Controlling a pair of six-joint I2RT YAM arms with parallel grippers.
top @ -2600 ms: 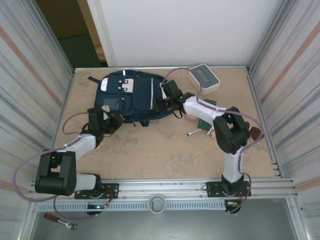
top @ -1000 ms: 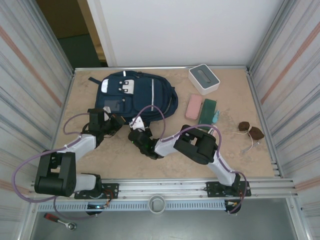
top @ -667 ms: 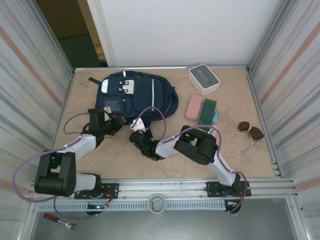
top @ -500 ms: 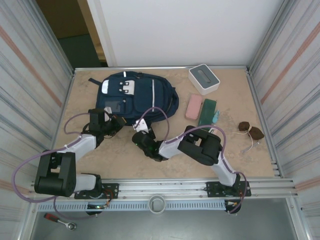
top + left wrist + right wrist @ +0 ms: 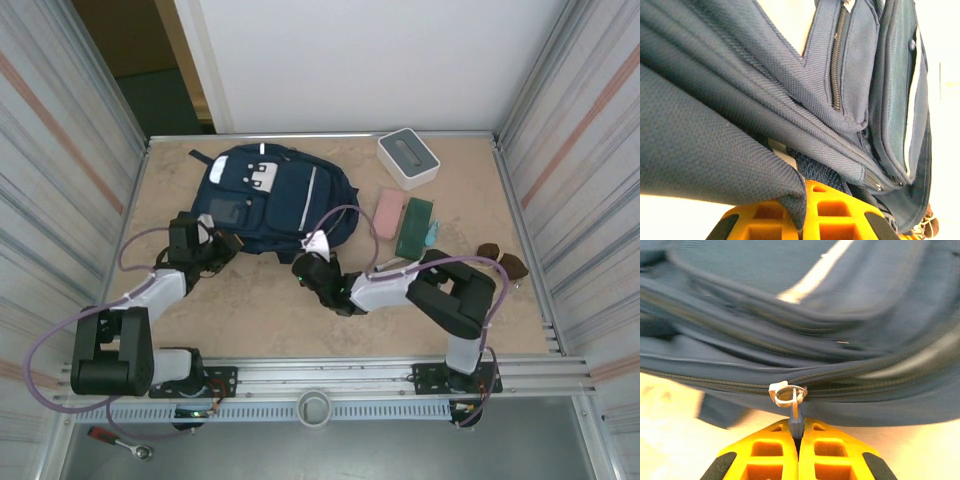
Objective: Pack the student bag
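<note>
Student bag (image 5: 262,192): lies flat at the far left-centre of the worktop (image 5: 260,310), front pockets up; the zip run seen from the right wrist is partly open, contents hidden.
White box (image 5: 408,157): far right corner, well apart from the bag; contents cannot be told.
Left hand (image 5: 805,202): closed, pinching a fold of the bag's navy fabric at its near-left edge.
Right hand (image 5: 796,432): closed on the zip pull (image 5: 789,394) at the bag's near-right edge.
Beside the bag: pink case (image 5: 387,213) and green case (image 5: 414,227), side by side.
</note>
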